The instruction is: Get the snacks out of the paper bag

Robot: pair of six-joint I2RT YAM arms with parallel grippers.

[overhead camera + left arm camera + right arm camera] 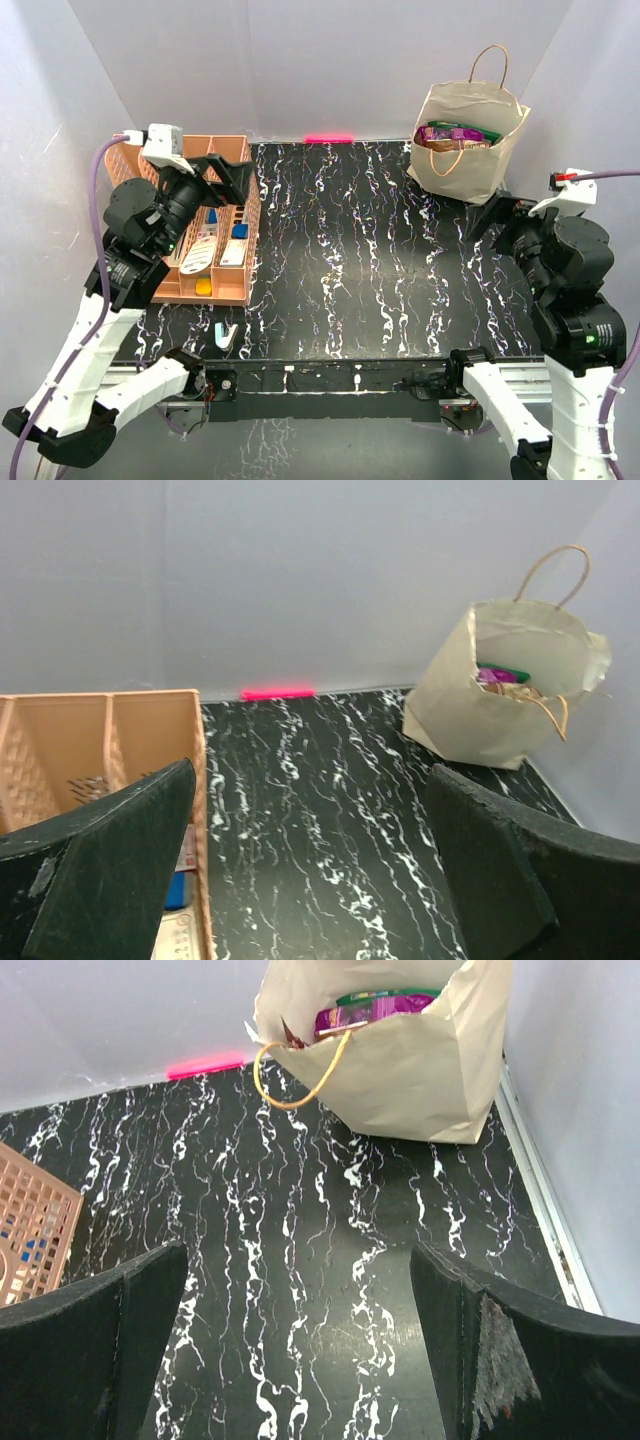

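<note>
Basically at the start line here. The bag [468, 150] is standing in the far right corner of the table [350, 270], mouth open, and the snacks [455, 135] are all inside it. From the top you can see a purple packet [345, 1018] and a green one [385, 998] poking up at the rim; whatever's under those is hidden, so I can't say how many there are. No packet is lying on the table anywhere, so I'd call it zero done, everything left.

The right gripper [490, 215] is high and near the bag's front, pointed at it, jaws spread wide with nothing between them. The left gripper [232, 180] is way over on the other side above the rack [254, 250], also spread wide and empty, well apart from the bag.

One cord handle [300, 1075] flops down over the front of the bag and the other sticks up at the back. My guess is the right arm is the obvious one to go in, and that floppy handle plus the soft paper rim could snag or tip the bag when it reaches in. Left arm might need to steady it
</note>
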